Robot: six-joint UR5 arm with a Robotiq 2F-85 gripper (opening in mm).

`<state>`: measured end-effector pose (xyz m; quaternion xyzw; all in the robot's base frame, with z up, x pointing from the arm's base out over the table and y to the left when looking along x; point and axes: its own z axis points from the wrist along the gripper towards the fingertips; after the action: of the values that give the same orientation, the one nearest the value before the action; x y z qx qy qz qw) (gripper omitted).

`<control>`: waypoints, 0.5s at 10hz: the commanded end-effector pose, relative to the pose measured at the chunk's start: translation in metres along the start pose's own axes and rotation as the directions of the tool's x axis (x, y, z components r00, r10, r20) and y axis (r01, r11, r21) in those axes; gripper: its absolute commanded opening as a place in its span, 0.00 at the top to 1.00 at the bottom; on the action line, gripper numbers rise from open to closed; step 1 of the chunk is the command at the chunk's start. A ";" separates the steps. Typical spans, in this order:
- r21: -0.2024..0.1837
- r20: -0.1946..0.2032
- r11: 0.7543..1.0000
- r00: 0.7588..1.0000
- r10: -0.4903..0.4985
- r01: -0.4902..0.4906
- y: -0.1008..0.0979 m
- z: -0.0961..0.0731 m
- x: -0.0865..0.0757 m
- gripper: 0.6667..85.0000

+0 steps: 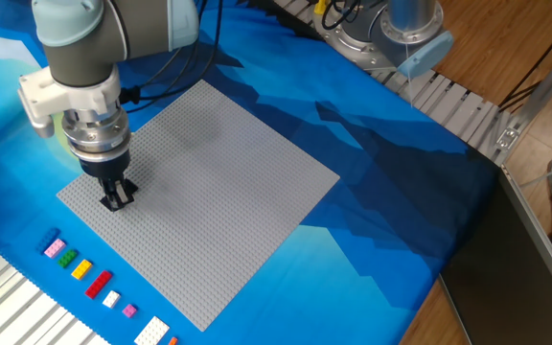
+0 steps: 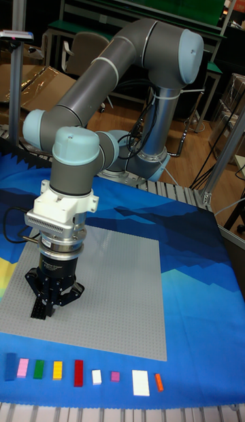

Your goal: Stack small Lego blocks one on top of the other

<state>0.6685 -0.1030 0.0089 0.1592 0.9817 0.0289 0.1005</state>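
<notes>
My gripper (image 1: 116, 197) (image 2: 43, 310) points straight down at the left corner of the grey baseplate (image 1: 209, 172) (image 2: 119, 286). Its fingers look shut on the flat black Lego block (image 1: 115, 202), which sits at the plate's surface. Black fingers against the black block make the grip hard to read. A row of small Lego blocks lies on the blue cloth in front of the plate: pink (image 1: 54, 247) (image 2: 23, 367), green (image 1: 66, 258) (image 2: 39, 369), yellow (image 1: 81, 268) (image 2: 57, 370), red (image 1: 98, 283) (image 2: 78, 372), white (image 1: 111, 299) (image 2: 96, 376), purple (image 1: 129, 310) (image 2: 115, 376) and orange (image 2: 158, 382).
A blue block (image 2: 9, 366) and a larger white block (image 1: 154, 333) (image 2: 141, 382) also lie in the row. A ribbed metal rail (image 1: 453, 101) and the arm's base (image 1: 391, 29) stand at the back right. A second ribbed rail (image 1: 8, 307) runs along the front left.
</notes>
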 end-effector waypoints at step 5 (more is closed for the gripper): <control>-0.022 0.007 1.000 1.000 0.012 -0.012 0.004 0.001 -0.002 1.00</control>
<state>0.6701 -0.1003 0.0075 0.1596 0.9812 0.0333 0.1035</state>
